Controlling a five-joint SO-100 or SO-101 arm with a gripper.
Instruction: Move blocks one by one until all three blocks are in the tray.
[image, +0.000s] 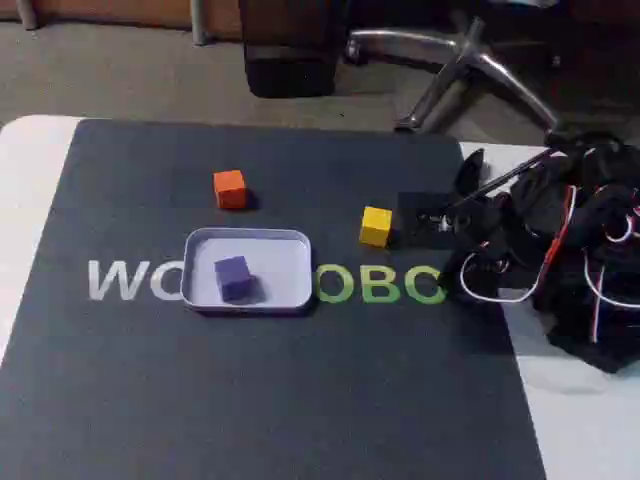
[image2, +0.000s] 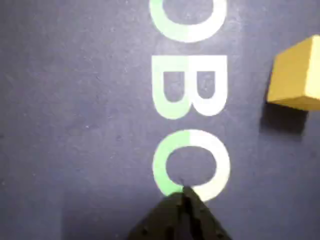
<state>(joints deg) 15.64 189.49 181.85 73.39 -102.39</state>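
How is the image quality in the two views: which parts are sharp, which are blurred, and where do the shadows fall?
Fixed view: soft, dim light; the tray and purple block look slightly fuzzy; the orange block casts a faint shadow to its right. Wrist view: the yellow block is soft-edged, its shadow lying below it; the gripper is a dark blur, jaws together.

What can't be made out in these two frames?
- Yellow block: cut off by the right edge of the wrist view.
- Gripper: only its dark tip shows at the wrist view's bottom edge; it looks shut.
- Arm: a dark tangle with cables in the fixed view; joints unreadable.
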